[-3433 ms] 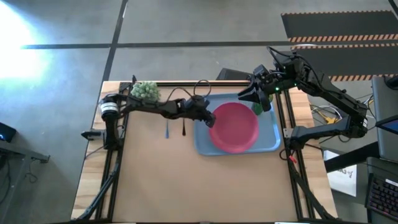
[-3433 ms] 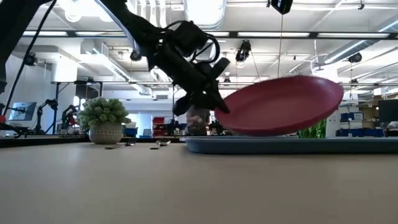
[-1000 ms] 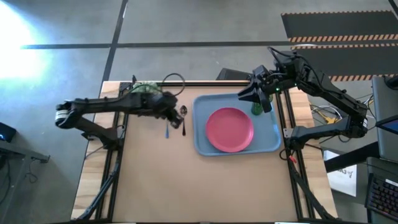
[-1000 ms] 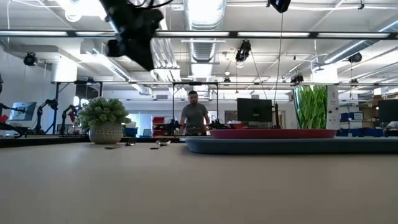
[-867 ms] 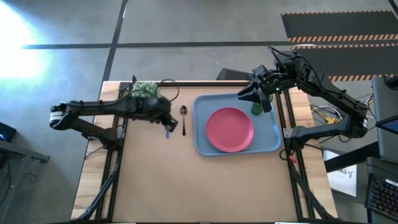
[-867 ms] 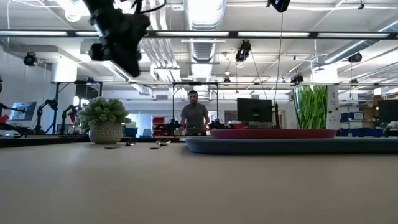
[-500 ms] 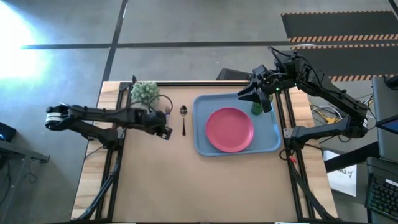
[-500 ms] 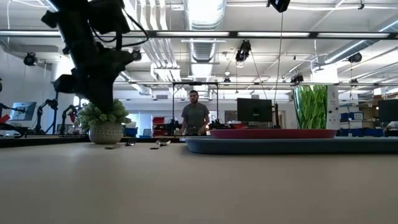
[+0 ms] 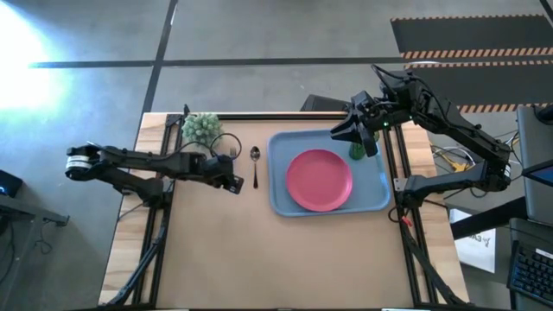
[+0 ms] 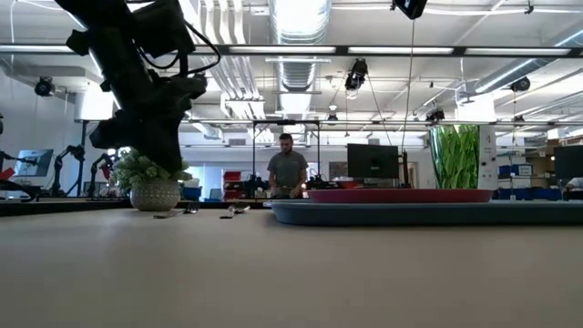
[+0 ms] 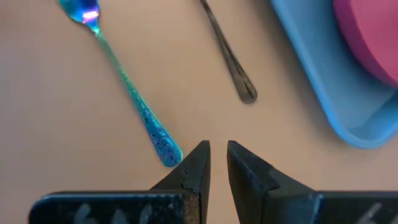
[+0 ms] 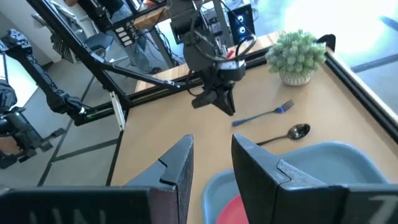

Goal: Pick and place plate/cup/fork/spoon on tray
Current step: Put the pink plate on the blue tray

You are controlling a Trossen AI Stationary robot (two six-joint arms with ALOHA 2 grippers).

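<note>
While the left gripper (image 9: 235, 185) hangs just above the table (image 9: 285, 259) with its two fingers (image 11: 198, 163) drawn close to a narrow slit and nothing between them, its tips sit right at the handle end of the one fork (image 11: 127, 87), close to it but not clearly touching. The fork lies flat on the bare wood near the back edge, and the one spoon (image 9: 255, 166) lies just beside it, between the fork and the left rim of the one tray (image 9: 281, 199). That tray sits toward the right rear of the table and carries the single plate (image 9: 320, 179), flat in its middle, and the single cup (image 9: 357, 151), upright in its far right corner. The right gripper (image 9: 350, 136) waits over that corner by the cup, fingers (image 12: 179, 163) parted and holding nothing. One potted plant (image 9: 201, 127) stands near the back left corner. In the low view a person (image 10: 287, 169) stands in the room beyond.
</note>
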